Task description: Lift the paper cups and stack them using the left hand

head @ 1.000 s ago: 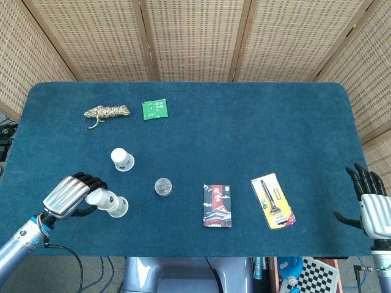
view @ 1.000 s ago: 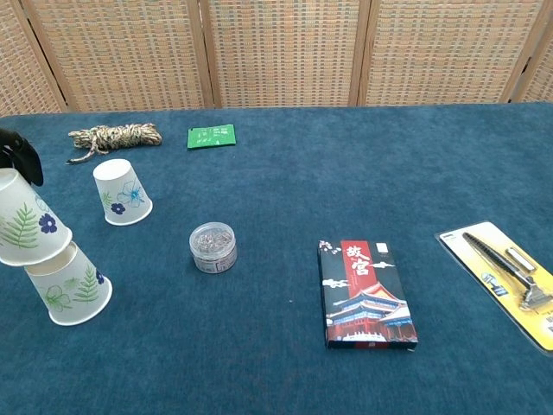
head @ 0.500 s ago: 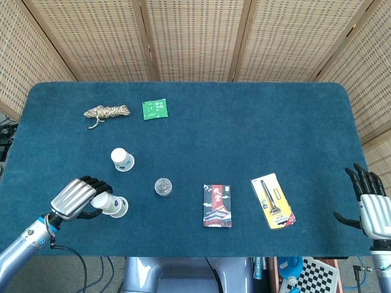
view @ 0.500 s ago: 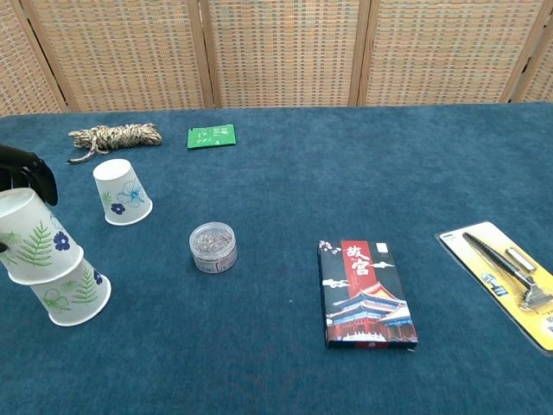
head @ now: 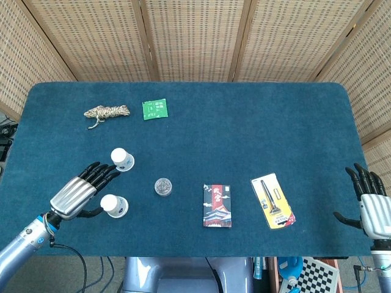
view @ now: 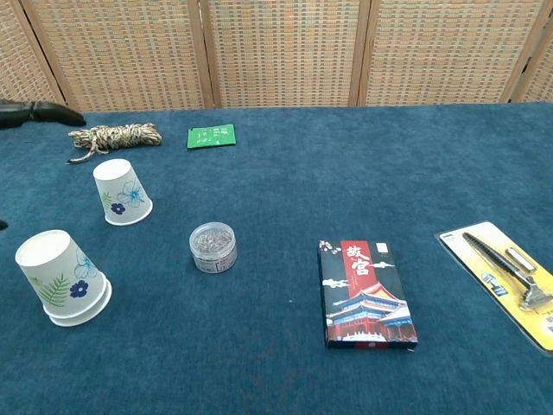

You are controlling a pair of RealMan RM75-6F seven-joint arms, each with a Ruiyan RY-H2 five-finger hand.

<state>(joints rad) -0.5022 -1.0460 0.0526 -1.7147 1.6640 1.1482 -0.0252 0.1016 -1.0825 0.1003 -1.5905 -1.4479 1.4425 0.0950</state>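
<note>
Woven bamboo screens stand behind a worktop (head: 244, 122) covered with dark blue carpet. Near the front left edge two paper cups sit upside down, one pushed over the other, and this stacked pair (view: 62, 277) stands straight. The left hand (head: 80, 190) is just beside the pair, on its left side, with the fingers stretched out and apart, holding nothing; whether the thumb touches the cups I cannot tell. One single cup (view: 122, 192) stands alone, also upside down, further back on the worktop, only slightly to the right of the pair. It lies just past the tips of the left hand's fingers, so this hand is much nearer to it than the right hand (head: 371, 204), which waits with fingers apart at the far right edge. I think the single cup is the next one to lift, and it must go straight down over the stacked pair.
</note>
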